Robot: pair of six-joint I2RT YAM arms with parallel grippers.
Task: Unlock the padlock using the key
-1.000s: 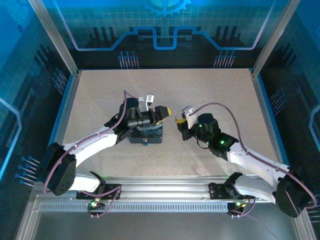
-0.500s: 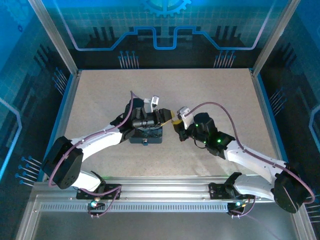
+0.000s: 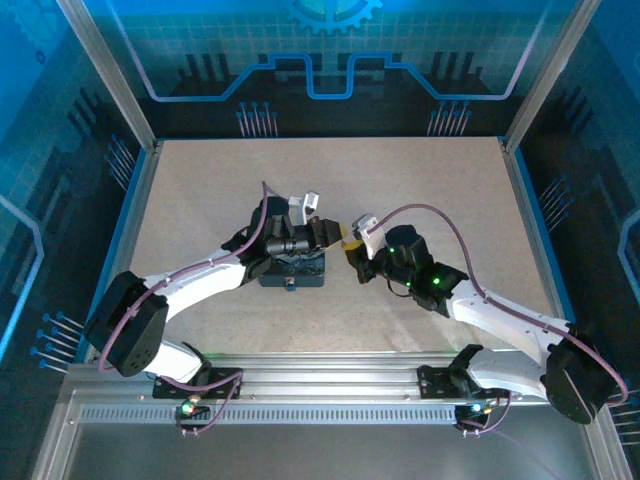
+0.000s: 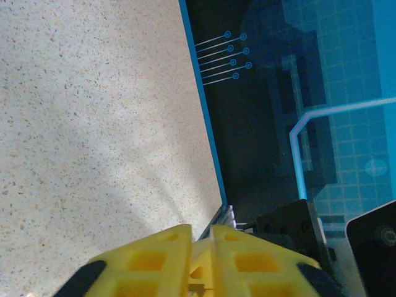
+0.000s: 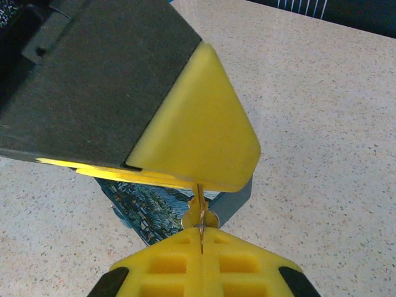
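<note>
Flat table (image 3: 200, 190), beige with fine dark speckle, matte and grainy.

Two white-shelled arms with black joints, left arm (image 3: 200, 280) and right arm (image 3: 500, 315), bent in toward the tin from either side.

Tin (image 3: 300, 270): dark-blue rectangular box with a swirly painted lid, lying flat mid-table, far side partly under the left arm's wrist.

Left gripper (image 3: 338, 233) just past the tin's right edge. Blocky black body, wedge-shaped yellow pads (image 5: 198, 124), smooth on the faces with square waffle recesses on the backs. Still closing, only a small gap between them.

Right gripper (image 3: 352, 247) tip to tip with it, a touch further right of the tin. Same yellow waffle-backed fingers (image 5: 167, 266), squeezed flat against each other.

Padlock (image 3: 290, 286): tiny blue-and-silver metal nub at the middle of the tin's near edge, apparently touching it, apart from both claws.

Key (image 5: 199, 215): thin metal sliver with a small rounded head and a brassy-grey glint, spanning the short gap between the two claws just right of the tin. Lower end pinched in the seam of the right fingers, upper end running into the gap under the left pads, so far clamped only at the lower end.
</note>
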